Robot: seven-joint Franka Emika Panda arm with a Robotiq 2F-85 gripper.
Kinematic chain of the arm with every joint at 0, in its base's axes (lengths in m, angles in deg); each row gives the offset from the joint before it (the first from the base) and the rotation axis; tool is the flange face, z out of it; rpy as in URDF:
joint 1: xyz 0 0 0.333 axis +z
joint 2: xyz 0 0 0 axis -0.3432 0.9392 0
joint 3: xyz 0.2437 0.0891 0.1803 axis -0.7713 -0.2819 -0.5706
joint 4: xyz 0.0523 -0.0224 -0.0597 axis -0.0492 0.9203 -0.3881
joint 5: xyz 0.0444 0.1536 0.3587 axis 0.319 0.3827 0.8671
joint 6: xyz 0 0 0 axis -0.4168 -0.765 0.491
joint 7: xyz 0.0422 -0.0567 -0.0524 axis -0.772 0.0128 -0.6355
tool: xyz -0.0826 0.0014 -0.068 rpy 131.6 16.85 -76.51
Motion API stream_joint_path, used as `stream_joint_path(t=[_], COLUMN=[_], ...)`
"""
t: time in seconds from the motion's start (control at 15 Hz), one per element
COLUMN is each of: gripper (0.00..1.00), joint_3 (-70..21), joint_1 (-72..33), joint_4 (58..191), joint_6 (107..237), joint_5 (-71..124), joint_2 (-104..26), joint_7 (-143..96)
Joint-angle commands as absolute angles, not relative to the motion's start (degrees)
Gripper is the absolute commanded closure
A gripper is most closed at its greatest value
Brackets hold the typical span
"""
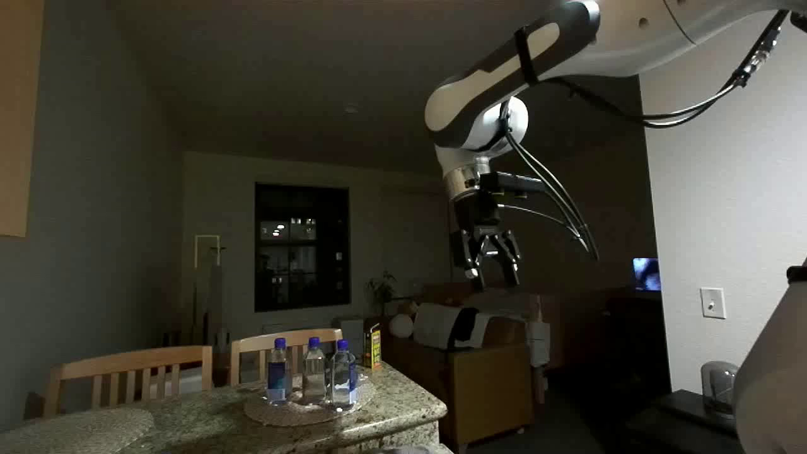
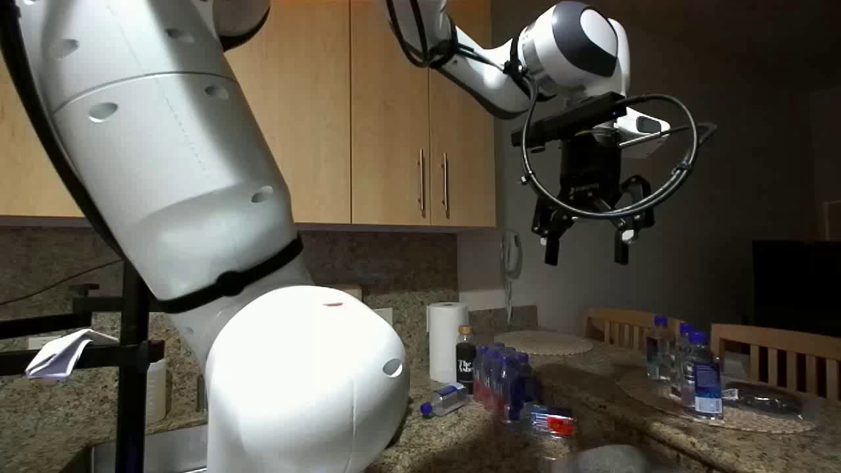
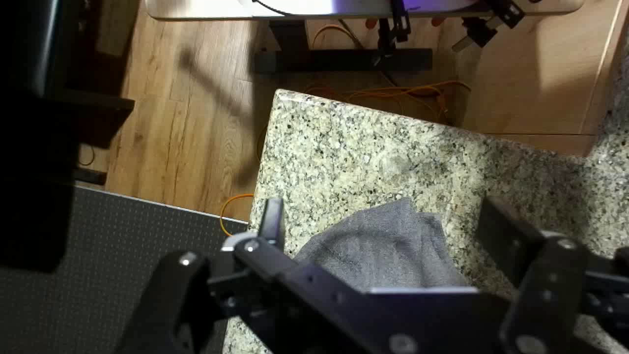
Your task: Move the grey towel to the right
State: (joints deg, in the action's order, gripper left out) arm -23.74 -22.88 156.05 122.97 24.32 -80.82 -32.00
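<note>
The grey towel (image 3: 376,250) lies crumpled on the granite counter (image 3: 354,152) in the wrist view, near the counter's corner. Its lower part is hidden behind my gripper's body. A grey rounded shape at the bottom edge of an exterior view (image 2: 611,458) looks like the top of the towel; most of it is cut off. My gripper (image 3: 385,220) is open and empty, its fingers wide apart with the towel in view between them. In both exterior views the gripper (image 1: 496,282) (image 2: 586,255) points down and hangs in the air, high above the counter.
Three water bottles (image 1: 313,372) stand on a round woven mat (image 1: 302,413). More bottles (image 2: 506,387) stand near a paper towel roll (image 2: 448,341), with one bottle (image 2: 447,399) lying down. Wooden chairs (image 1: 132,366) stand behind the counter. Cabinets (image 2: 387,118) hang above. The counter edge (image 3: 265,147) drops to the floor.
</note>
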Motion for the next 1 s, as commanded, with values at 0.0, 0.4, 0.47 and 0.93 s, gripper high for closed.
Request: stream_joint_path(t=[0.0,0.4,0.47,0.93], gripper=[0.00,0.00,0.00,0.00], joint_3=[-23.83,-23.83,-23.83,-24.12], joint_1=[-22.99,-22.99,-22.99,-23.24], joint_4=[155.90,155.90,155.90,155.62], joint_6=[122.82,122.82,122.82,135.19], joint_5=[24.37,24.37,24.37,34.48], joint_2=[-80.76,-80.76,-80.76,-74.95], joint_7=[-32.03,-32.03,-32.03,-21.49])
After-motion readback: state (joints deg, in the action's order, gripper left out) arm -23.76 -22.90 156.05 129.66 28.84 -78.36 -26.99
